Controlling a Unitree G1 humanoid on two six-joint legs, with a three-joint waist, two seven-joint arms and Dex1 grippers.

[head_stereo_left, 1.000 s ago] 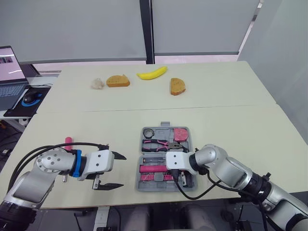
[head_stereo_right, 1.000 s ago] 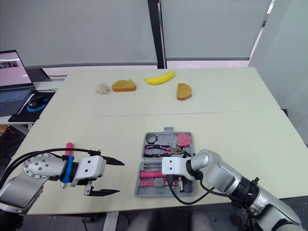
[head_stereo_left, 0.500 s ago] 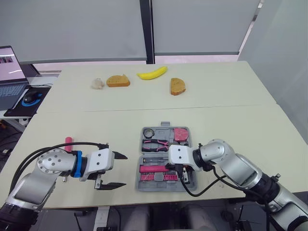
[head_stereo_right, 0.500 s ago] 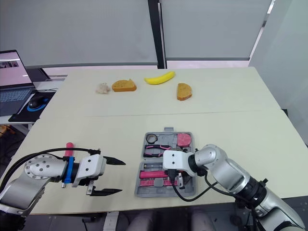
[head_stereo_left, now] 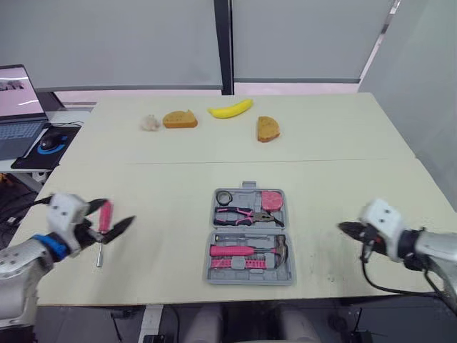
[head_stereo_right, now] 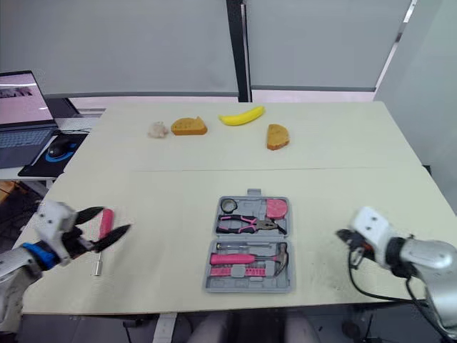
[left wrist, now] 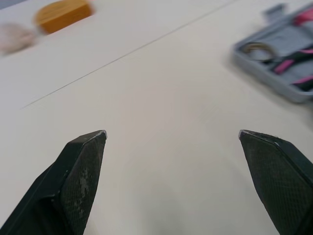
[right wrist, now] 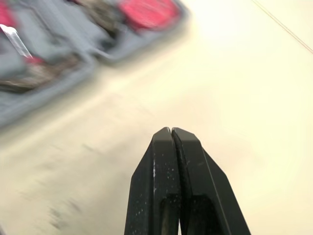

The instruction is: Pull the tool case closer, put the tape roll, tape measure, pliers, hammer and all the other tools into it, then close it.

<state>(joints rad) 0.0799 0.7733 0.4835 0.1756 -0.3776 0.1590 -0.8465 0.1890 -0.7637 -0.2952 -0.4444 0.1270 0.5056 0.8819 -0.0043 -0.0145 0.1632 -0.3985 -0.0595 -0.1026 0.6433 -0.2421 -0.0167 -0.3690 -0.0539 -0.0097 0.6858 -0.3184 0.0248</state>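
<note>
While the tool case [head_stereo_left: 246, 229] lies open and flat near the front edge of the cream table [head_stereo_left: 321, 179], it holds one tape roll [head_stereo_left: 224, 197], one pink tape measure [head_stereo_left: 271, 200] and one pair of pink-handled pliers [head_stereo_left: 246, 214] in its far half. One hammer [head_stereo_left: 250, 250] lies in the near half. One pink-handled screwdriver [head_stereo_left: 106, 216] lies out on the table, well to the left of the case.

The left gripper [left wrist: 172, 133] hangs just beside that screwdriver, its fingers spread wide and holding nothing. The right gripper [right wrist: 171, 131] sits low over the table to the right of the case and apart from it, its fingers pressed together on nothing.

Across a seam, the far tabletop carries one banana [head_stereo_left: 230, 109], two slices of bread [head_stereo_left: 179, 118] [head_stereo_left: 268, 128] and one pale lump [head_stereo_left: 149, 123], all well clear of the case. Grey blinds [head_stereo_left: 107, 43] with a dark post between them close the room behind. A laptop [head_stereo_left: 18, 107] and a mouse [head_stereo_left: 46, 143] sit on a side desk at far left.
</note>
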